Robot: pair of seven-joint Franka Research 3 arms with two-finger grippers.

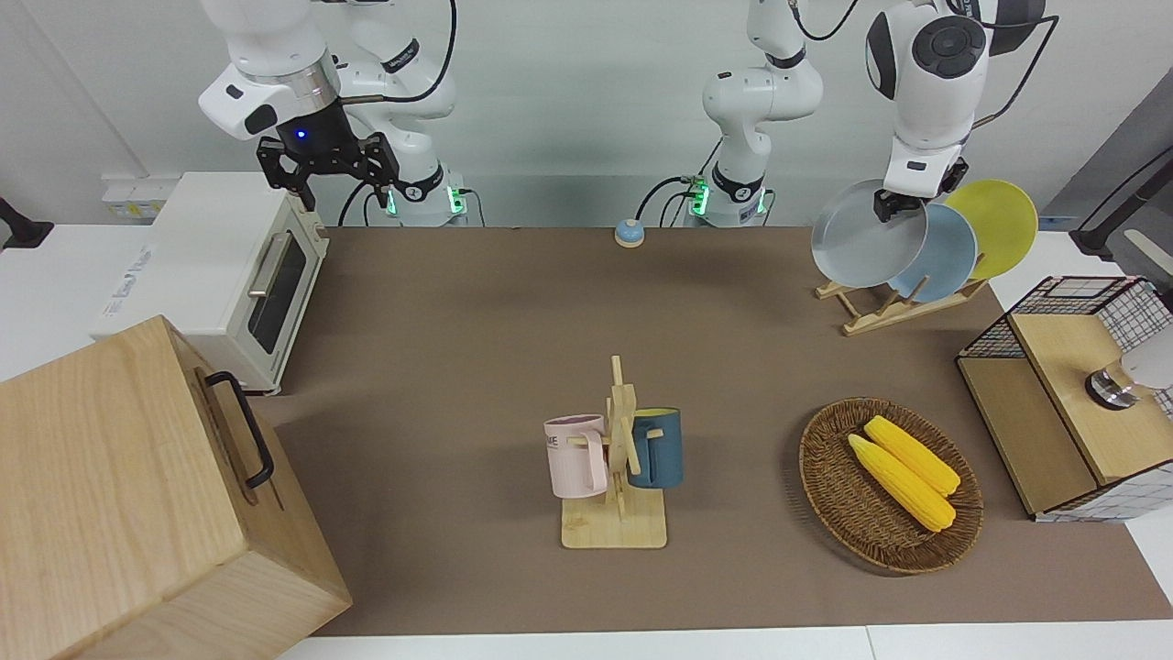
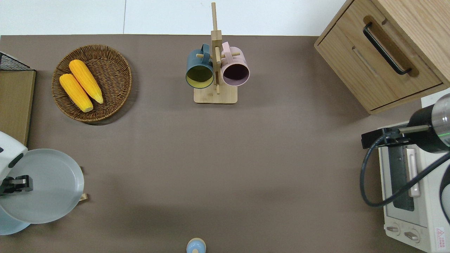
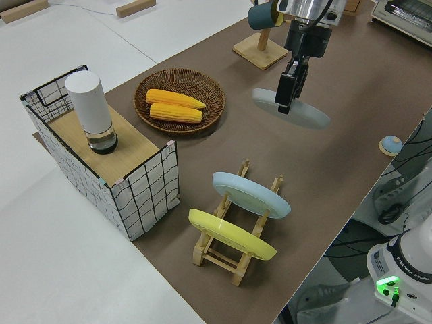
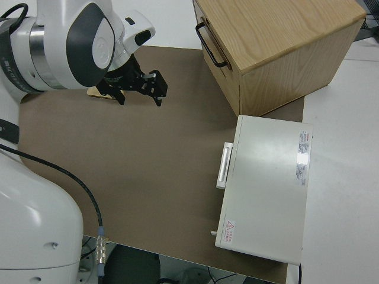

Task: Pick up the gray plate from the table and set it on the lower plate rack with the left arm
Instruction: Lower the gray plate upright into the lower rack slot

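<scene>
My left gripper is shut on the rim of the gray plate and holds it tilted in the air. In the overhead view the gray plate is over the lower plate rack's end toward the table's middle, with the left gripper at its rim. The plate rack holds a light blue plate and a yellow plate on edge. The left side view shows the gray plate apart from the rack. My right arm is parked, its gripper open.
A wicker basket with two corn cobs and a wire crate with a white cylinder lie farther from the robots than the rack. A mug stand holds two mugs mid-table. A toaster oven and wooden cabinet stand at the right arm's end.
</scene>
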